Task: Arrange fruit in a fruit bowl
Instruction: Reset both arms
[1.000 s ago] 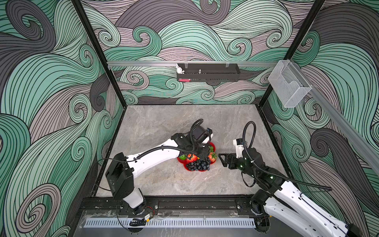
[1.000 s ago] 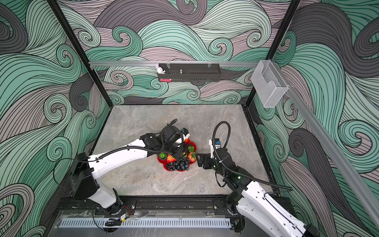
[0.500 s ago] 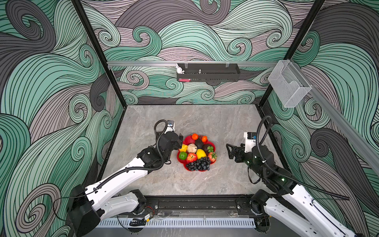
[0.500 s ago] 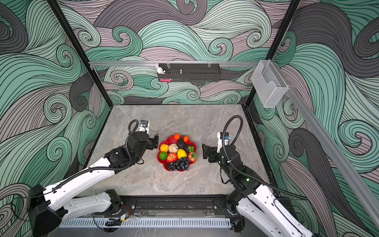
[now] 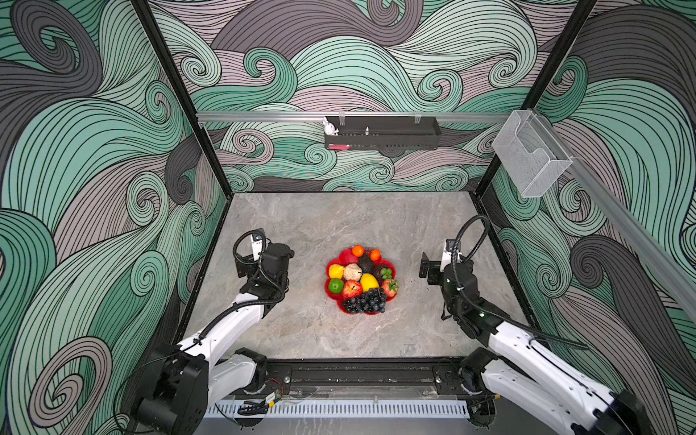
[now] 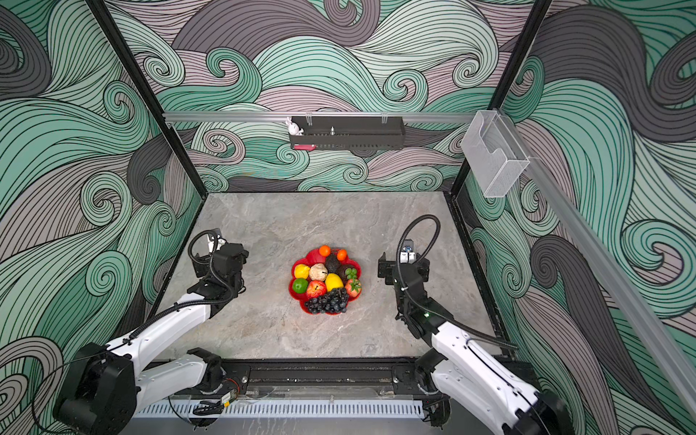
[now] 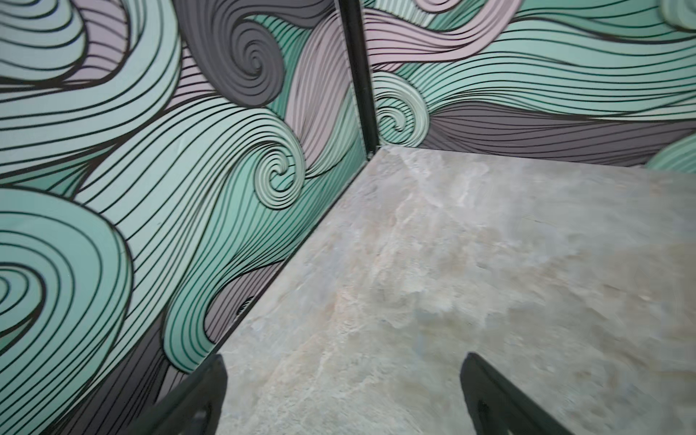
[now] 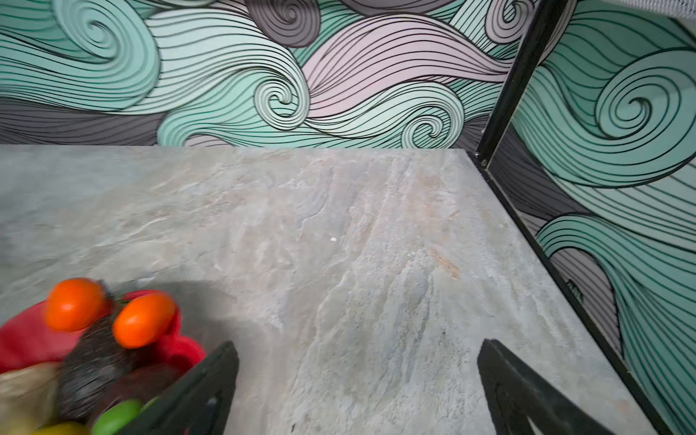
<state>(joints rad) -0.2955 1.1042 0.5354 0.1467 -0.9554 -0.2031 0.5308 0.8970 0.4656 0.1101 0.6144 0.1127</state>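
1. Both top views: the glossy red scalloped plastic bowl [image 5: 343, 259] sits mid-table [image 5: 339, 222], full of small toy fruits [image 5: 352, 289].
2. Left wrist: left end effector [image 7: 343, 357] wide, empty, over the table.
3. Right wrist: right end effector [image 8: 358, 343] wide, empty, bowl just beside.

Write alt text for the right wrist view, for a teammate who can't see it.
The right tool hangs open and empty over the grey marble-look tabletop, black fingers wide apart. Beside one finger sits the glossy red scalloped plastic bowl, two small round orange toy fruits at its rim; teal wave-pattern walls stand behind.
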